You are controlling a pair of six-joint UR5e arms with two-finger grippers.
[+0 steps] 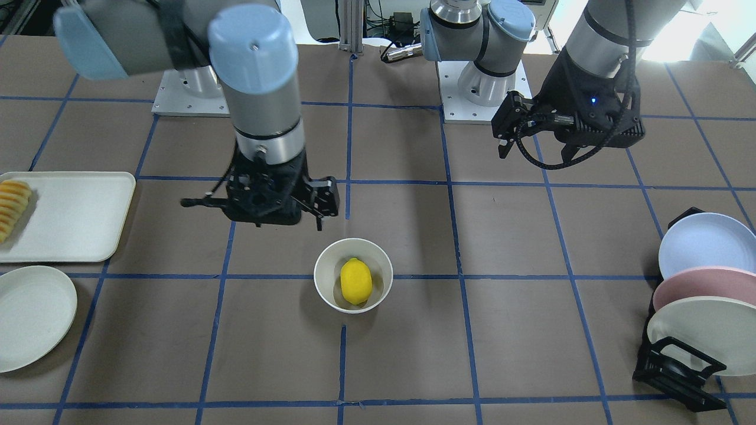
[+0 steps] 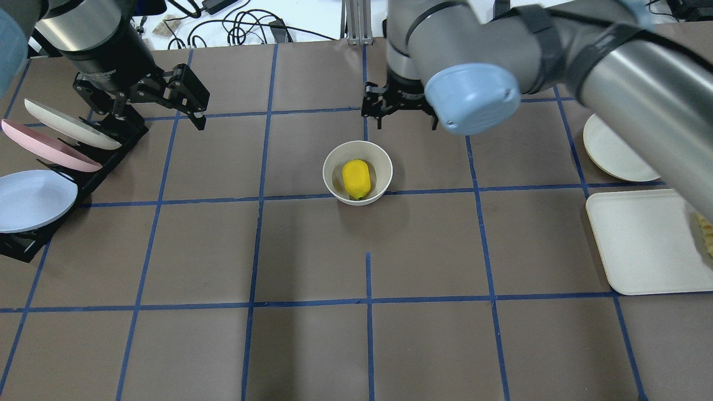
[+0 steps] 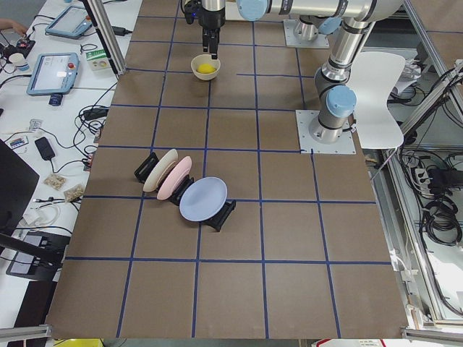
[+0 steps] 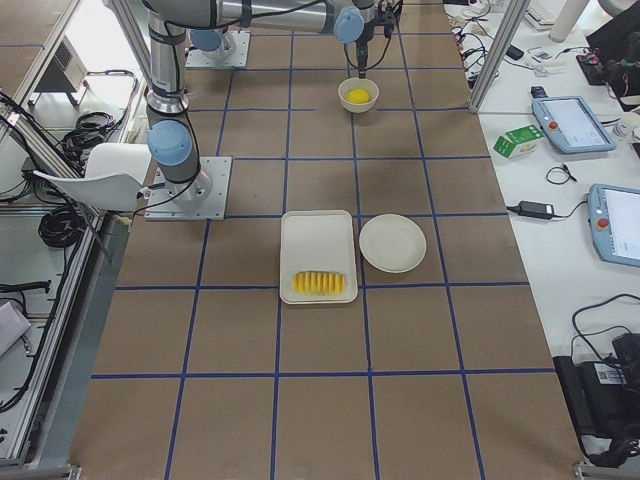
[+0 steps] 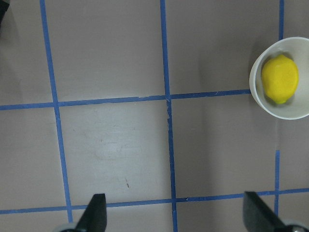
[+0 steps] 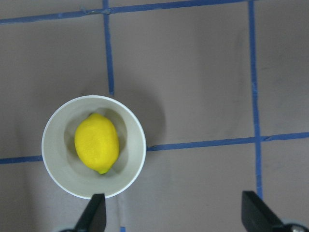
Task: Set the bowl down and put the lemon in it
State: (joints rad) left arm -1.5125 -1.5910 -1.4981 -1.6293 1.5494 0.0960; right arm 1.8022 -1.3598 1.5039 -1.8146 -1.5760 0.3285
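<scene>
The off-white bowl (image 1: 322, 265) stands upright at the middle of the table, and the yellow lemon (image 1: 356, 281) lies inside it. Both also show in the overhead view, bowl (image 2: 383, 167) and lemon (image 2: 356, 178), and in the right wrist view, bowl (image 6: 60, 169) and lemon (image 6: 96, 143). My right gripper (image 2: 406, 123) is open and empty, raised above the table just behind the bowl. My left gripper (image 1: 534, 154) is open and empty, raised well off to the bowl's side; its wrist view shows the bowl (image 5: 270, 104) at the right edge.
A black rack (image 1: 673, 366) with three pastel plates (image 1: 706, 242) stands at the table's end near my left arm. A white tray (image 1: 77, 218) with sliced yellow food (image 1: 12, 206) and a flat white plate (image 1: 29, 316) lie at the other end.
</scene>
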